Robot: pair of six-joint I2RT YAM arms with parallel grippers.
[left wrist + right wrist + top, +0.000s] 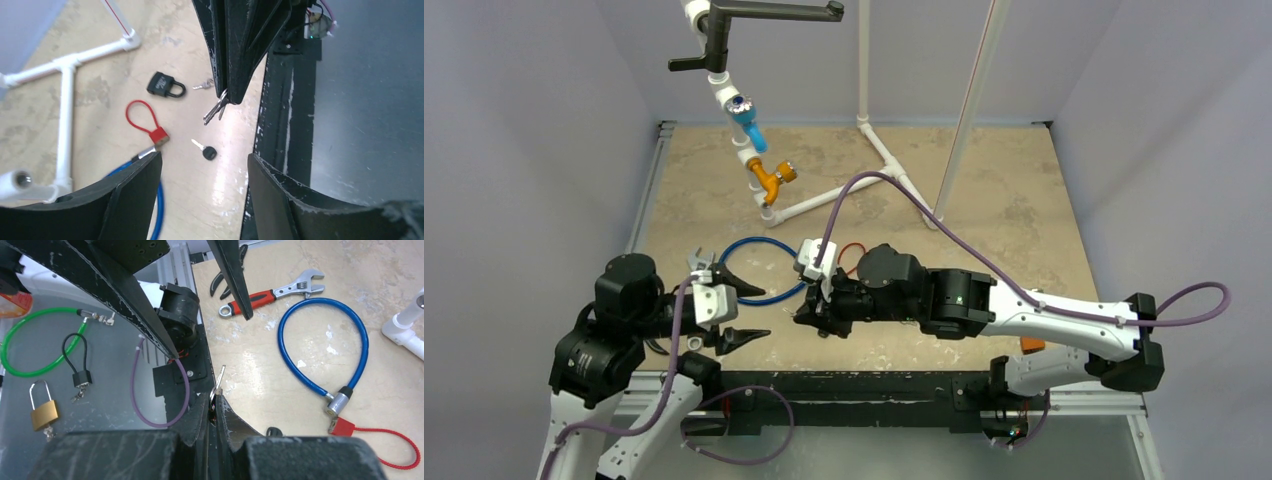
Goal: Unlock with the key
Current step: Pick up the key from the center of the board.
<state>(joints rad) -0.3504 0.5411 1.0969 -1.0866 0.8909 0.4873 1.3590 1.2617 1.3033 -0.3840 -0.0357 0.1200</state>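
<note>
Right gripper (216,402), fingers pressed together, pinches a small silver key (218,381) whose blade pokes out past the fingertips, over the near strip of the tan marbled table (984,200). To its left, the left gripper (766,312) faces it with black fingers (132,200) spread wide and nothing between them.

On the grey shelf (110,440) in front of the table lie a green cable loop (35,347), a small black cable lock (80,367) and a brass padlock (44,412).

On the tabletop below the held key rests a loose black-headed key (206,151). Just beyond it sits a red cable lock (145,120) with a thin red loop, its body close to the silver end of a blue cable (320,340).

Farther on, the black padlock (165,86) lies flat on the table, apart from the held key, with another small silver key (202,85) just beside it. A red-handled adjustable wrench (272,292) and dark pliers (220,282) lie beyond the blue cable's curve.

At the far side stands a white pipe frame (844,195) carrying a blue valve (749,130) and an orange valve (771,178).
</note>
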